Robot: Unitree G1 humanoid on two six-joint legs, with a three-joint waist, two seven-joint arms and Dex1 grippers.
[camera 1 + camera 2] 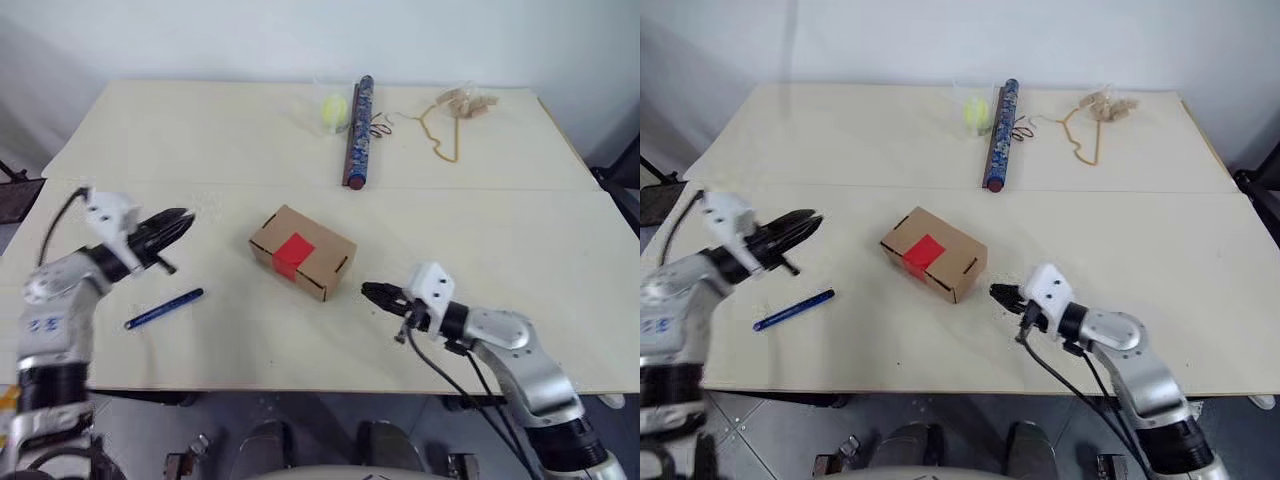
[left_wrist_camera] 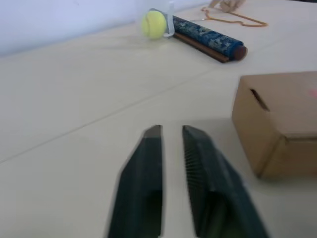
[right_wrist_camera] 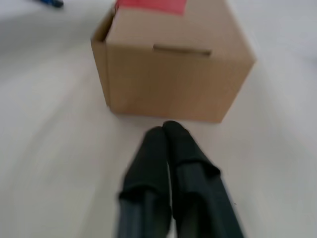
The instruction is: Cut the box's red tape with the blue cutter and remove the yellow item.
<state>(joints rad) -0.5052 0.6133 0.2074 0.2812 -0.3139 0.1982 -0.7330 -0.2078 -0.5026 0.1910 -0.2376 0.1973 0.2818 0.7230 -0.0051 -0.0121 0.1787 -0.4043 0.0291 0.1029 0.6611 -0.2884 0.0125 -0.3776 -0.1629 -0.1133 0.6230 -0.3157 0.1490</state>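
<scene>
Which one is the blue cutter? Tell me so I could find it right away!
Look at the pale wooden table and find the small brown cardboard box with red tape near the middle. To the robot's left of it, near the front edge, lies the slim blue pen-shaped cutter. The long dark patterned tube lies far back and is much thicker.

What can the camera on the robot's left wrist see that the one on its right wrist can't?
Left wrist view alone: the yellow-green ball, the long dark patterned tube and a tan cord at the table's far side. Right wrist view alone: one end of the blue cutter, and the red tape plainly on the carton's top. Both share the box on the pale table, each past that arm's own black fingers.
</scene>
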